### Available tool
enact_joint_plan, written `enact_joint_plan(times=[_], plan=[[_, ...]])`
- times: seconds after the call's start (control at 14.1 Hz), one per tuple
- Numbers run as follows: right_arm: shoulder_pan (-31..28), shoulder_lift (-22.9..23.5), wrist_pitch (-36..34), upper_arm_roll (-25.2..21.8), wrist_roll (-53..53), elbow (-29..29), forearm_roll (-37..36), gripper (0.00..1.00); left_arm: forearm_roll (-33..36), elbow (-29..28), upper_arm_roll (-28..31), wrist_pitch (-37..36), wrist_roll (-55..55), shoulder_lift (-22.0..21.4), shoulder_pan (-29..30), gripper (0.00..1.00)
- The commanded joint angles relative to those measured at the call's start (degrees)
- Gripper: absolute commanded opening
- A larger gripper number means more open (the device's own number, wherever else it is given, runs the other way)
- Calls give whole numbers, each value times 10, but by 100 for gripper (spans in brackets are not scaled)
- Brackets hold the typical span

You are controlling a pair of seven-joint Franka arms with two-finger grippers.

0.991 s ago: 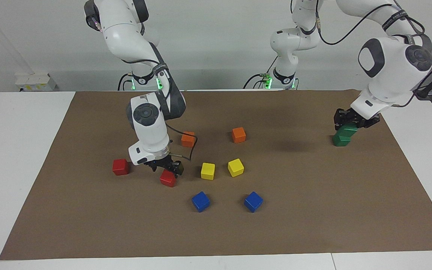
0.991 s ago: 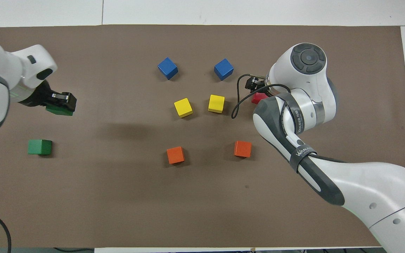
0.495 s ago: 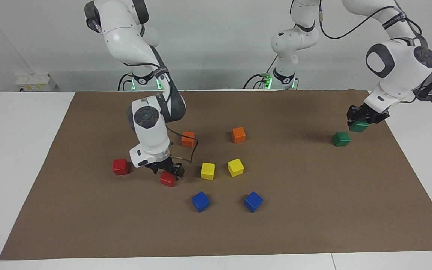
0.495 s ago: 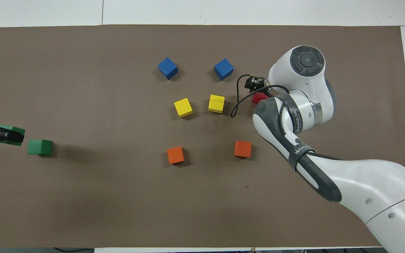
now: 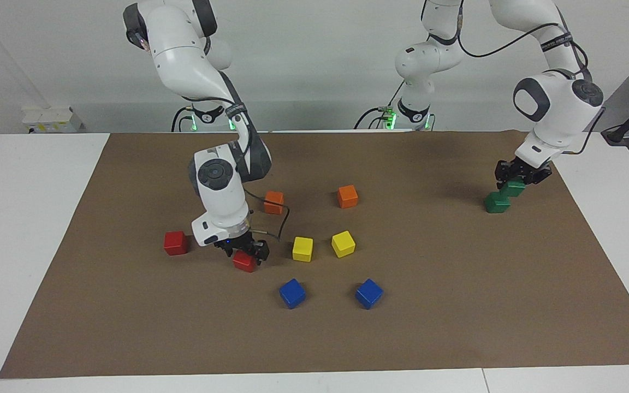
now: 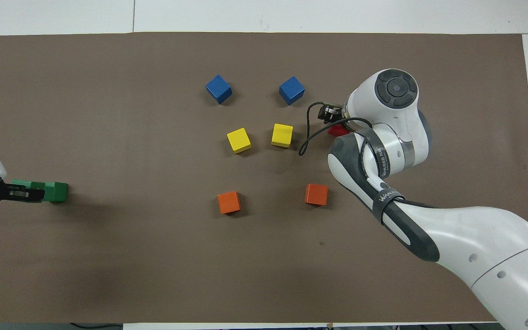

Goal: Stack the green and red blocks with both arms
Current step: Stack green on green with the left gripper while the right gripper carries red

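Two stacking jobs running at once, one per arm.

Left hand (image 5: 521,173) at the left arm's end of the tabletop (image 5: 30,229), clamped shut on the held green block (image 5: 514,188). Carrying it just over the resting green block (image 5: 497,203), offset toward the table edge, not squarely above; contact between the two not readable. Placing step in hand. Next move calling for centring the held block over the lower one, lowering until seated, then releasing without nudging.

Right hand (image 5: 242,250) down at the red block (image 5: 244,262) beside the yellow cubes (image 5: 302,249), fingers straddling it; block sitting on the brown mat (image 5: 456,305). Grasp step in hand; fingers wide or pinching cannot tell. Next calling for a firm pinch, a lift, and travel to the second red block (image 5: 175,243), lying toward the right arm's end.
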Motion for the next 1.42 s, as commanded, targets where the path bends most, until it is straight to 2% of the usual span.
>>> enact_joint_plan(times=[0.0, 0.14, 0.28, 0.42, 0.57, 0.78, 0.92, 1.06, 1.34], plan=[[-8, -6, -3, 3, -25, -2, -7, 0, -11, -31, -6, 48, -4, -13, 11, 0], [-8, -18, -42, 2, -40, 11, -8, 0, -11, -31, -7, 49, -27, -10, 11, 0], [-8, -44, -115, 3, -44, 43, -8, 0, -10, -36, -7, 50, -48, -7, 8, 0], [-4, -93, -170, 4, -59, 45, -13, 0, -11, -40, -7, 60, -53, 1, 10, 0], [-5, -147, -209, 4, -144, 34, -17, 0, -11, -45, -7, 70, -70, 9, 10, 0], [-31, -179, -244, 1, -265, 32, -17, 0, -11, -45, -7, 74, -82, 15, 10, 0], [-72, -186, -243, 1, -354, 23, -16, 0, -11, -45, -8, 73, -86, 15, 10, 0], [-124, -186, -212, 1, -404, 14, -6, 0, -15, -45, -8, 74, -86, 22, 10, 0], [-161, -191, -137, 0, -405, -45, 9, 0, -21, -45, -7, 78, -83, 25, 9, 0]])
